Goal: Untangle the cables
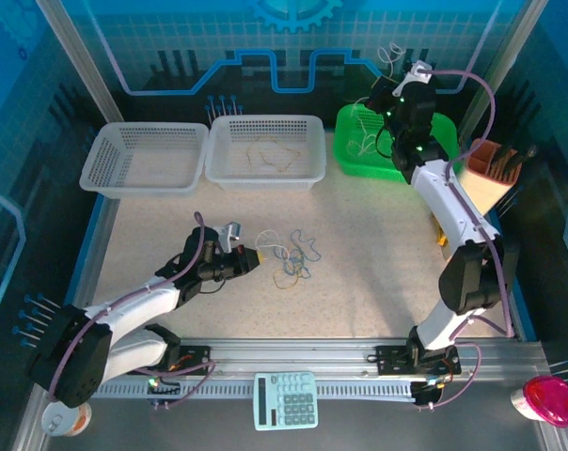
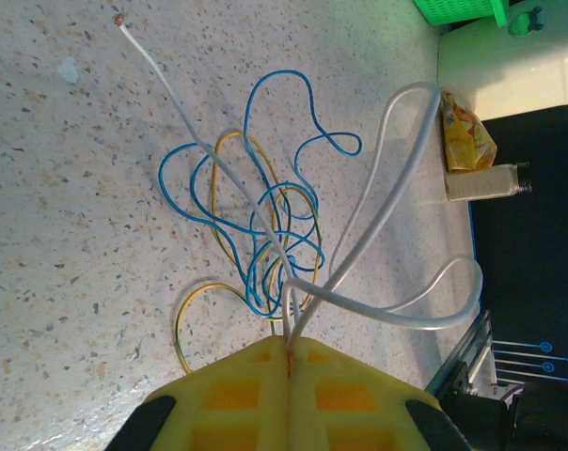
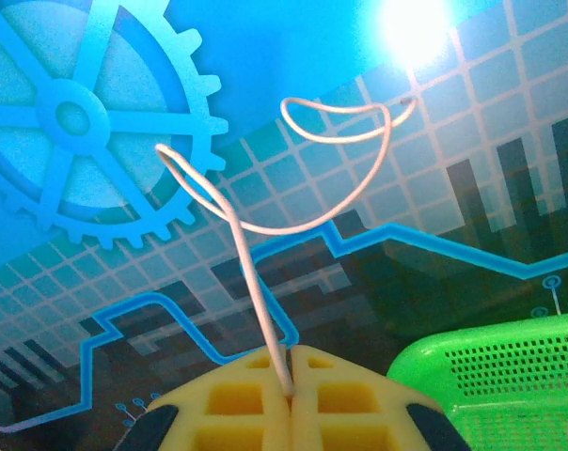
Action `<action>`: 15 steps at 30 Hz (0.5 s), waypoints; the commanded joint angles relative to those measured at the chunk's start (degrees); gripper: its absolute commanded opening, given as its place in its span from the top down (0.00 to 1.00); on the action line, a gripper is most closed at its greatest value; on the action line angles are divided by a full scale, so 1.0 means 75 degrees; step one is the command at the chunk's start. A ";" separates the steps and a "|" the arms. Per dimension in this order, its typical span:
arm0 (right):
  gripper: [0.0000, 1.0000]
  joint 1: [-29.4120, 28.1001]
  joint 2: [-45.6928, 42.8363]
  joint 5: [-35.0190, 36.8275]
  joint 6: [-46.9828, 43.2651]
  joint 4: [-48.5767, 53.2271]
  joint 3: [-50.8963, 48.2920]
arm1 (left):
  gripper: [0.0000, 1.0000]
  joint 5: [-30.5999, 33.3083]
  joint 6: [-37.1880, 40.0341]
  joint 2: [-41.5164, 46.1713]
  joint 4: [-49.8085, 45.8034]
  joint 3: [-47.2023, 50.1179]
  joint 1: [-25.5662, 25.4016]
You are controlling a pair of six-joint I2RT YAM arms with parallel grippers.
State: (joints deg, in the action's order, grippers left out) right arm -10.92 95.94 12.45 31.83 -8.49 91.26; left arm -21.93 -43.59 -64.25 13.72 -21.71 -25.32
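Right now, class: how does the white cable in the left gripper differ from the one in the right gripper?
The left gripper's white cable is held above the table, crossing a blue cable and a yellow cable; the right gripper's pale cable rises into the air, alone. The left's leaves the fingers as several strands; the right's as one. Both are pinched between shut fingers.

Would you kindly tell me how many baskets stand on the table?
3: the left white basket at the far left, the middle white basket beside it, the green basket far right, partly behind the right arm.
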 commanded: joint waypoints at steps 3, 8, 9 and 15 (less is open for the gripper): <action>1.00 0.0024 0.0244 0.0161 -0.0193 -0.0611 0.0417 | 1.00 0.0047 -0.0103 -0.0041 -0.0278 -0.0265 0.0048; 1.00 0.0118 0.0394 0.0122 -0.0204 -0.1123 0.0488 | 1.00 0.0127 -0.0174 -0.0117 -0.0399 -0.0243 0.0048; 1.00 0.0120 0.0438 0.0126 -0.0255 -0.1265 0.0505 | 1.00 0.0121 -0.0210 -0.0130 -0.0379 -0.0234 0.0048; 1.00 0.0131 0.1030 0.0239 -0.0627 -0.1592 0.1163 | 1.00 -0.0074 -0.0240 0.0041 -0.0383 -0.0098 0.0047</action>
State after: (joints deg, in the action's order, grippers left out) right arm -10.44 101.19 13.02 29.71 -16.03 95.94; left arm -21.71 -44.97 -64.93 12.19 -22.13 -25.28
